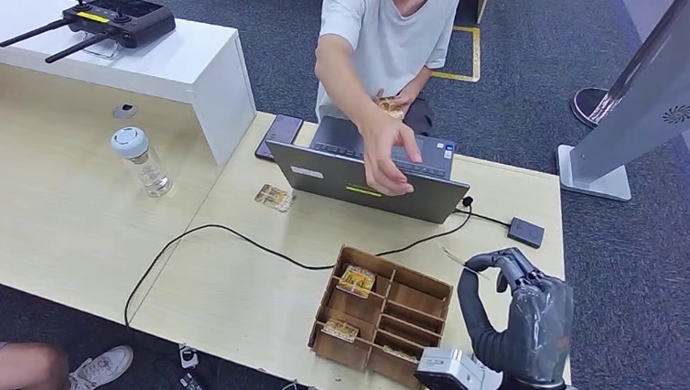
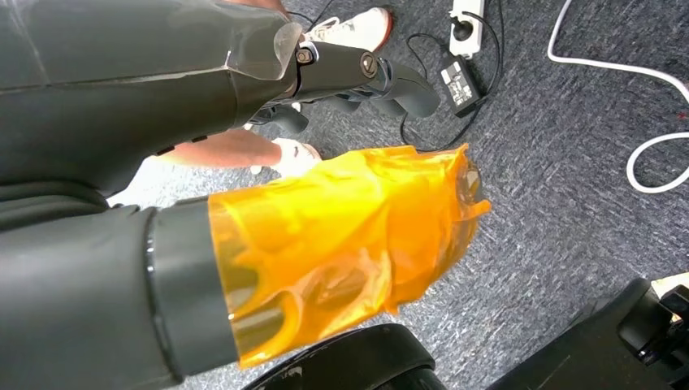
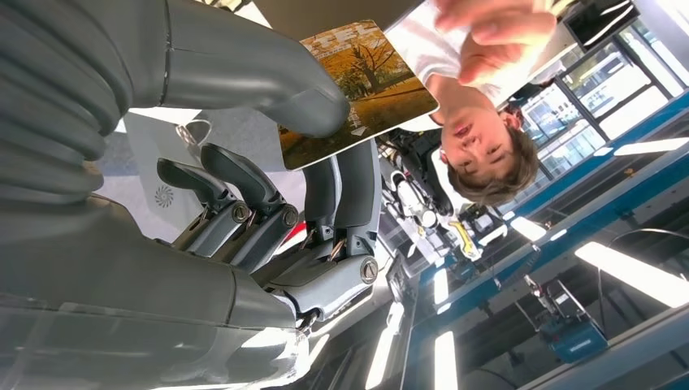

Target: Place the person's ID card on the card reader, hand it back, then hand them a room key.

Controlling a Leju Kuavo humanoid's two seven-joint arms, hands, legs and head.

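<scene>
My right hand [image 1: 517, 308] is raised over the table's right front corner and pinches a room key card [image 1: 461, 261], seen edge-on in the head view. In the right wrist view the card [image 3: 366, 81] shows an autumn tree picture and sits between my thumb and fingers [image 3: 244, 203]. The person's hand [image 1: 388, 157] reaches over the laptop toward it, fingers spread, a short way from the card. Their other hand holds a card [image 1: 388, 105] at their lap. The black card reader [image 1: 525, 232] lies just beyond my right hand. My left hand [image 2: 341, 73] hangs over the floor, holding nothing.
An open grey laptop [image 1: 370, 183] stands mid-table, with a wooden divided box [image 1: 407, 305] of key cards in front. Another card [image 1: 274, 197], a phone [image 1: 282, 131] and a bottle [image 1: 142, 160] lie to the left. A black cable [image 1: 229, 233] crosses the table.
</scene>
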